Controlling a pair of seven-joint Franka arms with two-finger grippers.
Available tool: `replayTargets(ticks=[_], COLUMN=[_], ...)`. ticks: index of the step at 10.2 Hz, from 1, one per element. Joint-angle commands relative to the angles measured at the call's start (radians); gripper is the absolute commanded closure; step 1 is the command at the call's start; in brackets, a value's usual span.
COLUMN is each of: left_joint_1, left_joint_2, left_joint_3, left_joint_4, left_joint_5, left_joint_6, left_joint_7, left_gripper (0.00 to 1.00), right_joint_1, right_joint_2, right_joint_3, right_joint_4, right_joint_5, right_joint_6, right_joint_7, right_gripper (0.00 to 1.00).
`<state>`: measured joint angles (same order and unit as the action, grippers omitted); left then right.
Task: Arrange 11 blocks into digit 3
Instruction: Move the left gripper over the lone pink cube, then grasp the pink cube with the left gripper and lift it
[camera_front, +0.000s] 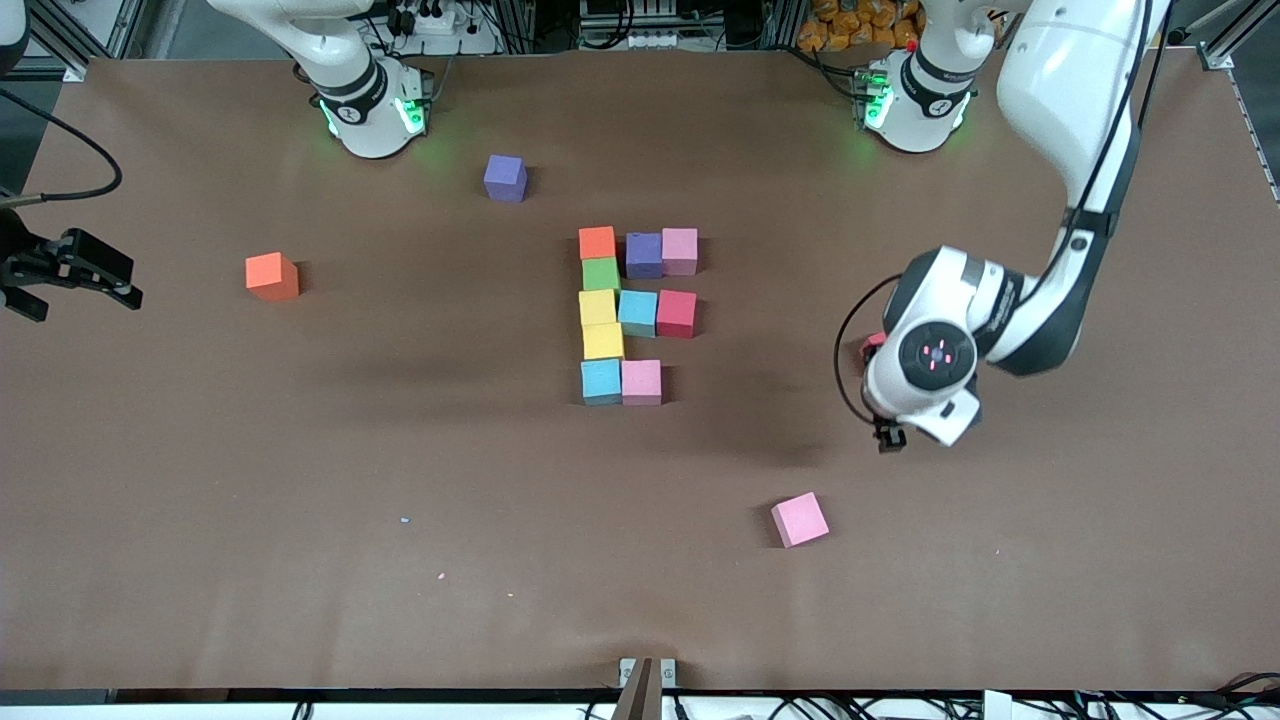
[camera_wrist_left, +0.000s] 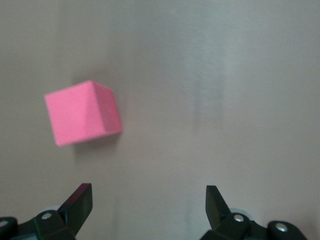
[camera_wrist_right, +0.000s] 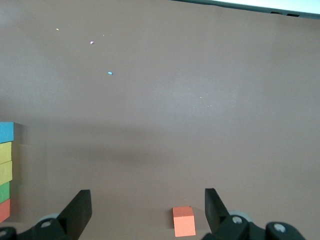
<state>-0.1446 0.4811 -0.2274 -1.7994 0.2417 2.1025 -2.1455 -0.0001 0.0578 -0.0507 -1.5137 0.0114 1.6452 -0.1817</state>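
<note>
Left gripper (camera_wrist_left: 149, 200) hangs wide open over bare table (camera_front: 1000, 560) near a loose pink block (camera_front: 799, 519); right gripper (camera_wrist_right: 148, 202) waits, open, empty.

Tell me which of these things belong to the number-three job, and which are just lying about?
Part of the job:
- the block figure, ten cubes touching, last corner unfilled
- loose red-pink block, partly hidden under the left arm
- open left gripper, over bare table near it

Lying about:
- loose pale pink block, nearest the front camera
- loose purple block
- loose orange block
- open right gripper, waiting at its table end
</note>
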Motion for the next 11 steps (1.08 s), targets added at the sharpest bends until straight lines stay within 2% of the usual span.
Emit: replayTargets(ticks=[1,3,5,11], left_joint_1=[0.05,0.08,0.083,0.085], left_joint_2=[-0.154,-0.164,-0.167,-0.17], left_joint_3=[0.002,0.0,-0.001,-0.003], left_joint_4=[-0.285,-0.36,-0.405,-0.446], left_joint_5=[-0.013,0.022,0.022,0.016], left_joint_6=[0.172,0.253,0.28,0.281], left_joint_7=[0.012,0.012,0.01,-0.016], left_gripper=[0.0,0.0,0.0,0.0], right_joint_1=[-0.011,-0.009,-0.005,-0.008], right_joint_2=[0.005,0.005,0.005,0.007], right_joint_3=[0.006,0.006,0.006,0.008], right_joint_4=[0.015,0.015,0.015,0.043], right_joint_5=[-0.011,-0.004,-0.005,-0.001], right_joint_6=[-0.011,-0.004,0.001,0.012], right_joint_7=[0.01,0.013,0.016,0.019], right_gripper=[0.0,0.0,0.0,0.0])
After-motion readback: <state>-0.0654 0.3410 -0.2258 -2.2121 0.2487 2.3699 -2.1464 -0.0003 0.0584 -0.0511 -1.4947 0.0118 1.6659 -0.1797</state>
